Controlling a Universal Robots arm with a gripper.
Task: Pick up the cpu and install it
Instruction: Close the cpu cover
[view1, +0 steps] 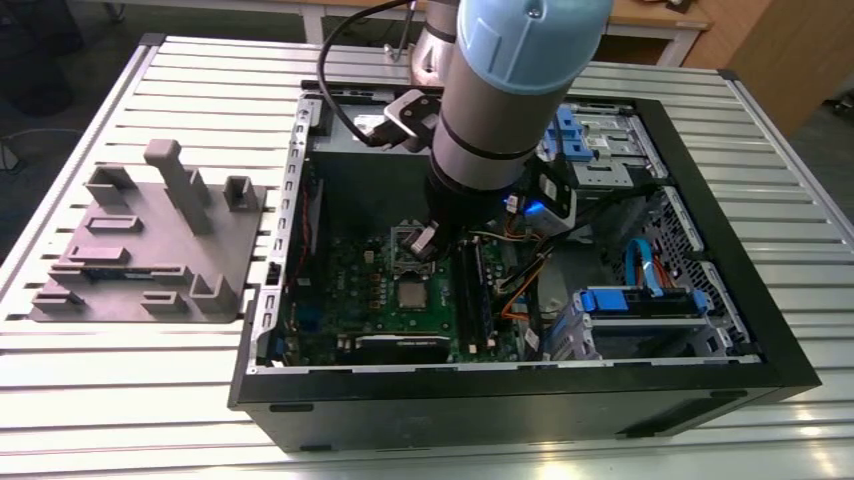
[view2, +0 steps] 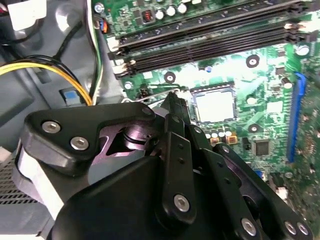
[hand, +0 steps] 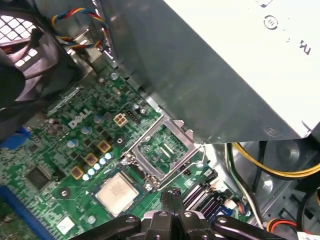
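The gripper (hand: 172, 196), jaws pinched shut w/ nothing in them, hangs near the cpu (hand: 116, 192) sitting in its socket.

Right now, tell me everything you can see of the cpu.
The cpu is a small flat square chip with a shiny silver-grey metal top and a thin pale rim. It lies flat in its socket on the green motherboard, beside the raised, hollow metal retention frame. The claw sits close by, apart from it. It also shows in the exterior view.

We see a slatted aluminium desk (view1: 120, 400) under even, bright light. Behind it stands a wooden table (view1: 654, 25), with dark floor (view1: 40, 150) beside the desk.
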